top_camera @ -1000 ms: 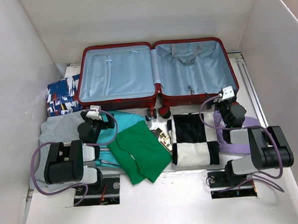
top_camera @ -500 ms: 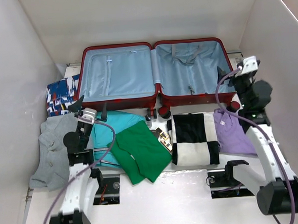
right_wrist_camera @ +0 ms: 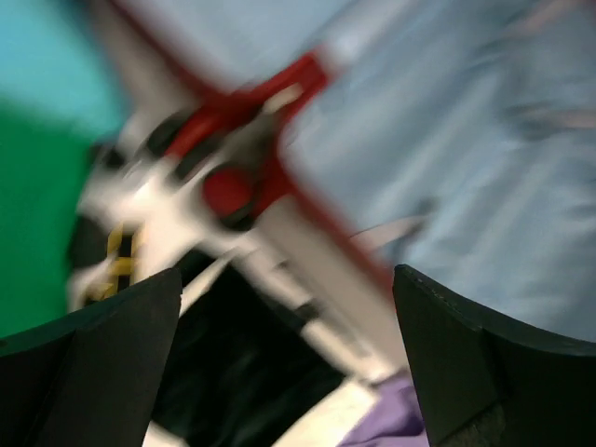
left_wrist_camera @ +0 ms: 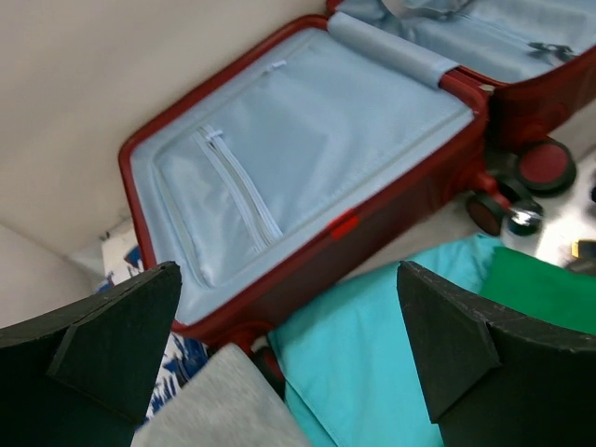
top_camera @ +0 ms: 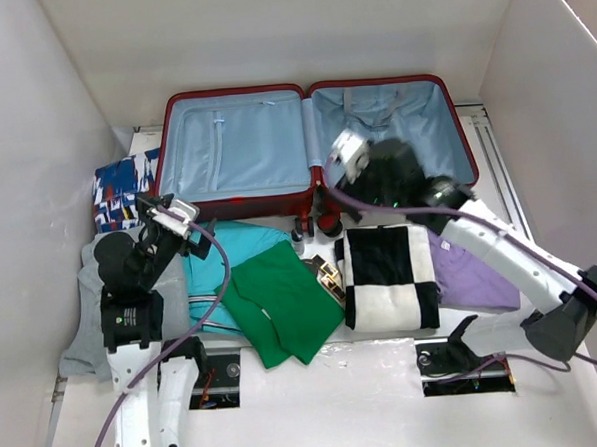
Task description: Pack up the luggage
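Red luggage unmoved; right hand swung over it.

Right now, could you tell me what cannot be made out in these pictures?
Right wrist view: motion blur smears the luggage wheels and everything near them.
Top view: the small item between green shirt and checkered cloth is too small to identify.
Top view: the left arm covers part of the grey garment.
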